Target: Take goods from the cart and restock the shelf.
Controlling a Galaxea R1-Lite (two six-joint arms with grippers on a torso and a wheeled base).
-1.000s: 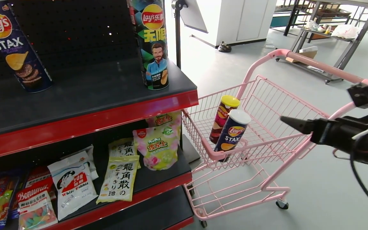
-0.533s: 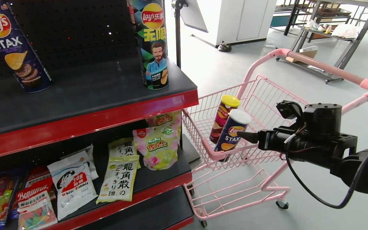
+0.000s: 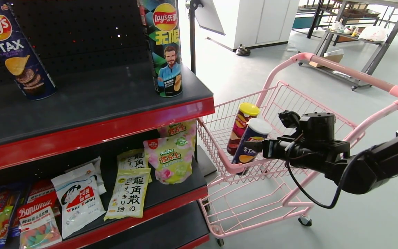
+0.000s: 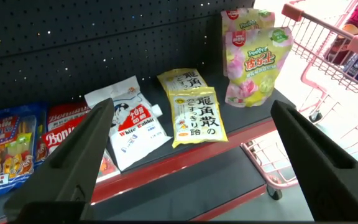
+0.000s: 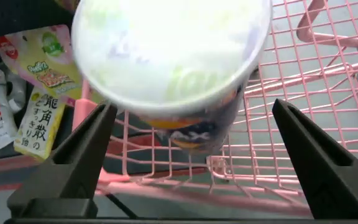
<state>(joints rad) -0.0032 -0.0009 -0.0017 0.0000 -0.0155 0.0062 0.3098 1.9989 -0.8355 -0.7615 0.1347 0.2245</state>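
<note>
Right hand [image 3: 257,147] is spread wide at the blue chips can [image 3: 250,138], which leans in the corner of the pink cart [image 3: 288,100] nearest the shelf, w/ its white lid btwn the fingers [image 5: 73,168], not pinched; a yellow-lid can [image 3: 241,124] stands just behind it. Left hand [image 4: 191,106] is also spread, holding nothing, back from the lower shelf [image 4: 185,180] and facing the yellow candy bags [image 4: 197,124]. Top shelf [image 3: 98,100] carries 2 tall cans well apart: a blue shelf can [image 3: 16,52] at far left, a dark shelf can [image 3: 166,48] at the right end.
</note>
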